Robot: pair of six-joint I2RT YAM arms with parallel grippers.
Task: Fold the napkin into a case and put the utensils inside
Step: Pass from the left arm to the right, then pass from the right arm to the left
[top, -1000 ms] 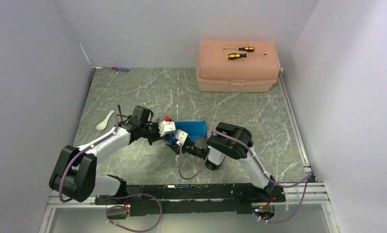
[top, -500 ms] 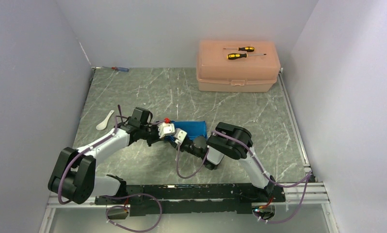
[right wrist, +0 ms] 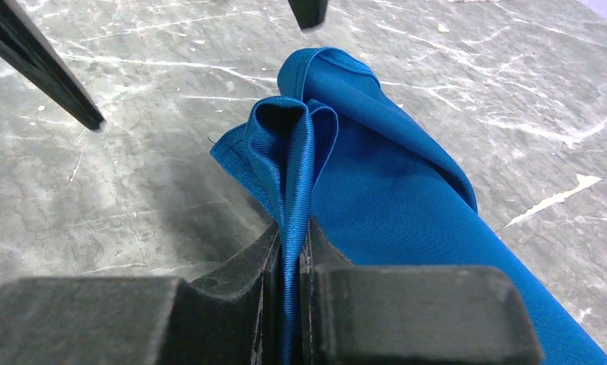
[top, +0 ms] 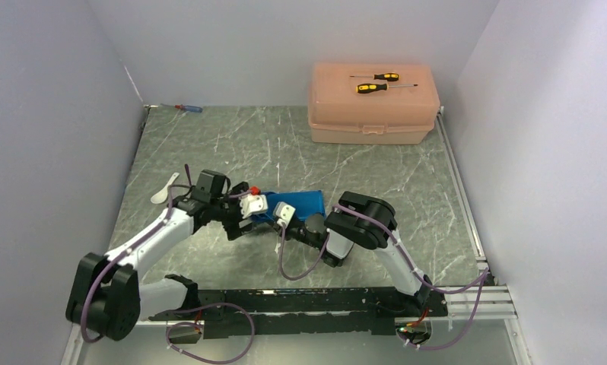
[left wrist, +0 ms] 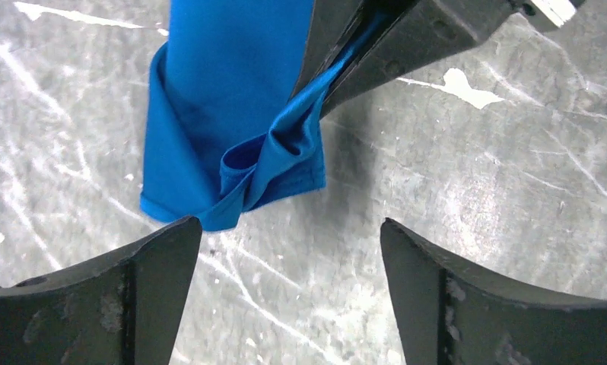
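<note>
The napkin (top: 304,201), a bright blue cloth folded into a long narrow strip, lies on the grey marbled surface (top: 232,144) between my two arms, a little nearer the front edge than the middle. At its left end the layers bunch into a raised, puckered loop. My right tool (right wrist: 289,228) is clamped on that loop: both of its dark fingers press flat against a thin upright pleat of cloth, with no gap showing beside the fabric. My left tool (left wrist: 289,228) faces it from the other side, jaws spread wide and holding nothing. Its left fingertip sits just beside the napkin's corner; I cannot tell whether it touches.

Further out, the white spoon (top: 162,190) lies on the surface to the left, partly hidden behind my left arm. At the far right stands the peach plastic box (top: 373,114), lid shut, with two yellow-and-black screwdrivers (top: 378,82) on top. A small blue-and-red screwdriver (top: 186,108) lies at the far left corner.
</note>
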